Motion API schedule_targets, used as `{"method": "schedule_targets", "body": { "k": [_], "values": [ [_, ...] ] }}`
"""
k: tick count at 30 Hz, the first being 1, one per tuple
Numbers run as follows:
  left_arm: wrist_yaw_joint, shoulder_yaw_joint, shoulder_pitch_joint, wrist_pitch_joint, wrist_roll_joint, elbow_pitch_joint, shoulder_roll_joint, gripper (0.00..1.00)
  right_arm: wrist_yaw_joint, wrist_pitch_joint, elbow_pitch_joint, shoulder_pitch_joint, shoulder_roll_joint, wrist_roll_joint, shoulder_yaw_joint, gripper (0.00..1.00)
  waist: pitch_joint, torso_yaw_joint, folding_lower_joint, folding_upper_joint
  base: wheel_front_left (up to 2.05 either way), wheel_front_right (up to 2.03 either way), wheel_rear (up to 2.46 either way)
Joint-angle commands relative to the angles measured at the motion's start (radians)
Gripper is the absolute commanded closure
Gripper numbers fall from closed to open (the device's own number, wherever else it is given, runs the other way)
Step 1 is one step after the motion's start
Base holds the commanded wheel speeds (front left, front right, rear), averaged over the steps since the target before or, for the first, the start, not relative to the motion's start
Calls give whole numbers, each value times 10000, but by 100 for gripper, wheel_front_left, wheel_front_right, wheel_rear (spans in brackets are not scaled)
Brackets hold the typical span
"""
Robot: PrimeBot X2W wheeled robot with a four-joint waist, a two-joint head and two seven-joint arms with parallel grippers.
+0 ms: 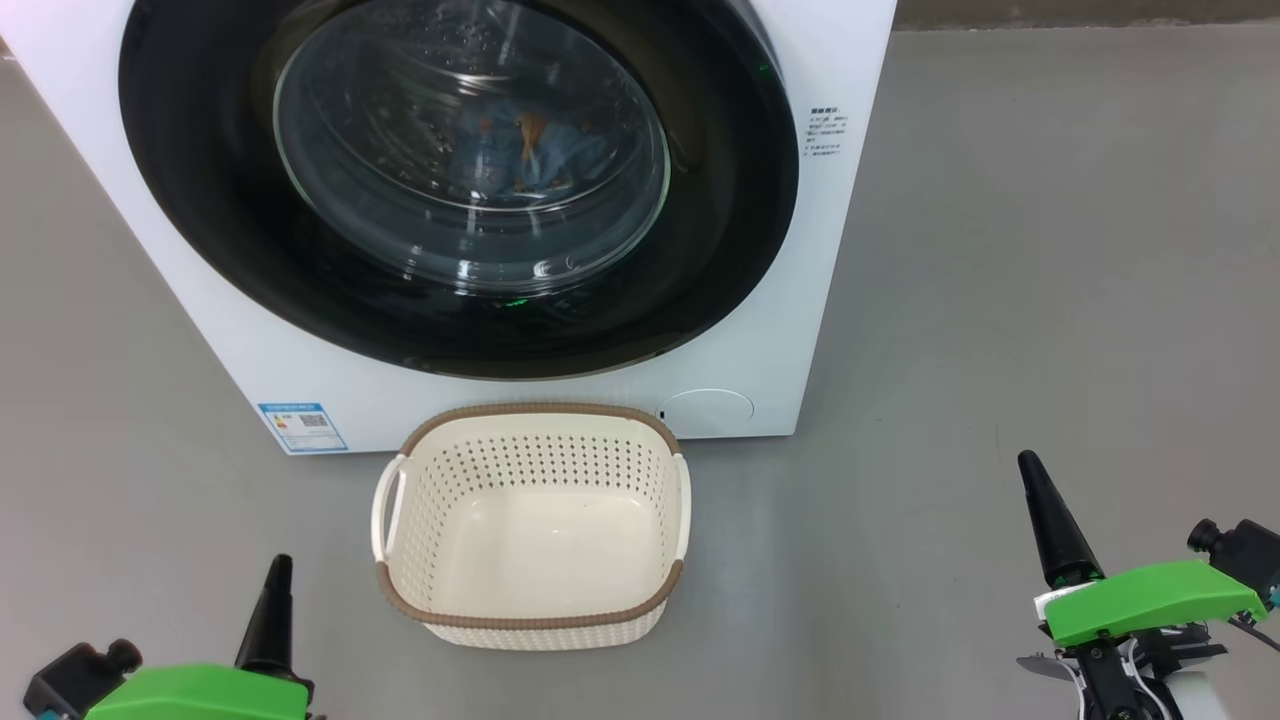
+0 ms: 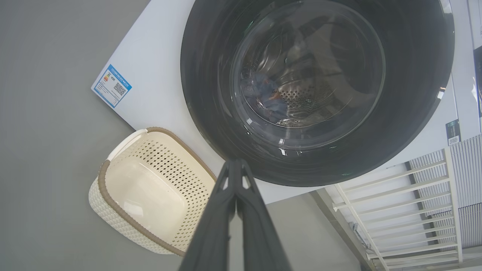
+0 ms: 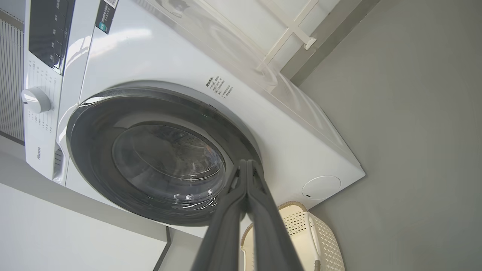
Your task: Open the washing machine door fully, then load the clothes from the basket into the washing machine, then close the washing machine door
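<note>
Washing machine door point(image 1: 460, 170) is seen shut flush against the white washing machine point(image 1: 840, 250). The clothes point(image 1: 520, 150) are visible through the domed glass, lying low in the steel drum as a blue bunch with an orange print. No cream piece can be made out. The basket point(image 1: 540, 408) stands empty on the floor point(image 1: 1000, 300), just in front of the machine's lower front panel and between the two arms. Left pincer point(image 1: 281, 568) is closed with fingers pressed together and nothing held, low left and well apart from the basket. Right pincer point(image 1: 1033, 475) is likewise closed and empty, low right. Judged from this layout, all three steps look done. Handling notes if anything is to be redone: the door is rigid, hinged and glossy, so slip is likely on the black ring. The glass bowl is to be treated as fragile and not pushed with finger points. No handle recess can be made out and the hinge side cannot be told, so the hold point is to be sought at the outer rim. The clothes are soft, light and limp, best pinched at a raised fold. Trailing ends may be expected to drag over the gasket. The basket is light, stiff plastic and likely to slide if nudged. It is best taken by a side handle or the woven rim.
</note>
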Motion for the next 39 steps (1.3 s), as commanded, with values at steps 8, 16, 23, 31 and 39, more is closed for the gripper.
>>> {"method": "schedule_targets", "body": {
  "k": [8, 16, 23, 31, 39],
  "values": [
    [-118, 392, -400, 252, -821, -134, 56, 100, -4, 254, -336, 10, 60, 939, -70, 100, -55, 18, -1, -1, 0, 0, 0],
    [-142, 526, -420, 481, -1556, -88, 4, 100, -5, 482, -366, 91, 152, 1707, -212, 100, -112, 36, -1, -1, 0, 0, 0],
    [-167, 661, -440, 711, -2294, -43, -48, 100, -6, 713, -396, 173, 245, 2477, -354, 100, -168, 53, -1, -1, 0, 0, 0],
    [-192, 795, -461, 941, -3031, 3, -101, 100, -8, 944, -425, 254, 340, 3247, -498, 100, -225, 71, -1, -1, 0, 0, 0],
    [-216, 929, -480, 1171, -3766, 48, -153, 100, -9, 1175, -455, 336, 434, 4012, -642, 100, -282, 89, -1, -1, 0, 0, 0]
  ]
}}
